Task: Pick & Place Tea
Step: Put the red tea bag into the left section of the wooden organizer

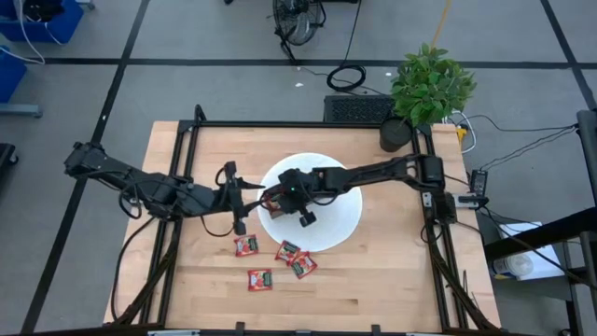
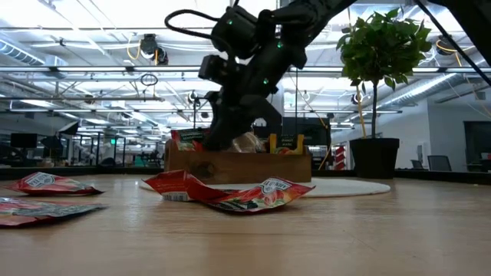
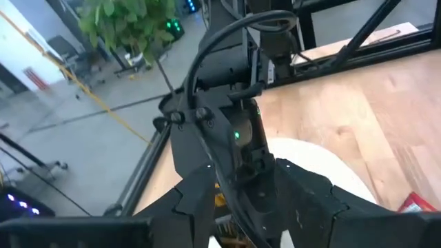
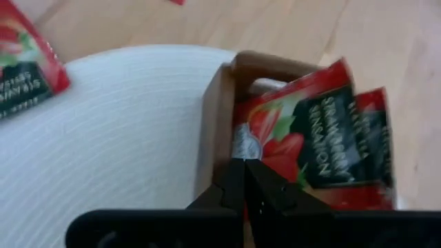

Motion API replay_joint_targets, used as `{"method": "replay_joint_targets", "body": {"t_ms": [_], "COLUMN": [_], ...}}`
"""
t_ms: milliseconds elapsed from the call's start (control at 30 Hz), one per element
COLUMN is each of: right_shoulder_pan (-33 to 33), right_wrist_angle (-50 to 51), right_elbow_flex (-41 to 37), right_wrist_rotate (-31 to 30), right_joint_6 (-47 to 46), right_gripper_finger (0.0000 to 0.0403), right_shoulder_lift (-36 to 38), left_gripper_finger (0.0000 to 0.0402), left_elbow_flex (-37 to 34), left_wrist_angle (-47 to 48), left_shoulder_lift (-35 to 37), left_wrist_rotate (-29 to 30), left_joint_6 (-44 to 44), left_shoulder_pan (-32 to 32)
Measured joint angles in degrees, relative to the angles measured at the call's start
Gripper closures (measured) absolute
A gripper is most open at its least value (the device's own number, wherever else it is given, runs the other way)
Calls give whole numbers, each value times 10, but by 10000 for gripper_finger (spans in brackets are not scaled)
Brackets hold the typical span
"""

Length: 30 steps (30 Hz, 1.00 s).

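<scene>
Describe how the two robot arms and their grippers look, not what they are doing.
Both arms are dark, near-black, jointed links. The left arm trails loose black cables along its length. The right arm has a blocky wrist with a looping black cable and small green indicator lights. The right gripper ends in two slim black fingers; the left gripper has broader angular black fingers.

Red tea sachets (image 1: 277, 260) flat on wood; others (image 4: 324, 138) upright, seemingly inside the tray.
</scene>
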State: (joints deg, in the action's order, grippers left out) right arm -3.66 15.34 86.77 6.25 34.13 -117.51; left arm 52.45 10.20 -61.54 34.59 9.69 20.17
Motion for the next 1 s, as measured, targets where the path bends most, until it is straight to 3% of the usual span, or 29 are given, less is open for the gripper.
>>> {"method": "replay_joint_targets", "body": {"t_ms": [867,1000], "right_shoulder_pan": [0,6], "right_wrist_angle": [-82,-95], "right_elbow_flex": [0,0], "right_wrist_rotate": [-6,-59], "right_joint_6": [11,14], "right_gripper_finger": [403,403], "right_shoulder_lift": [-43,-40], "left_gripper_finger": [247,247], "left_elbow_flex": [0,0], "left_wrist_angle": [-9,-10], "left_shoulder_lift": [0,0], "left_wrist_rotate": [0,0], "left_joint_6": [-40,-40], "left_shoulder_pan": [-4,-4]}}
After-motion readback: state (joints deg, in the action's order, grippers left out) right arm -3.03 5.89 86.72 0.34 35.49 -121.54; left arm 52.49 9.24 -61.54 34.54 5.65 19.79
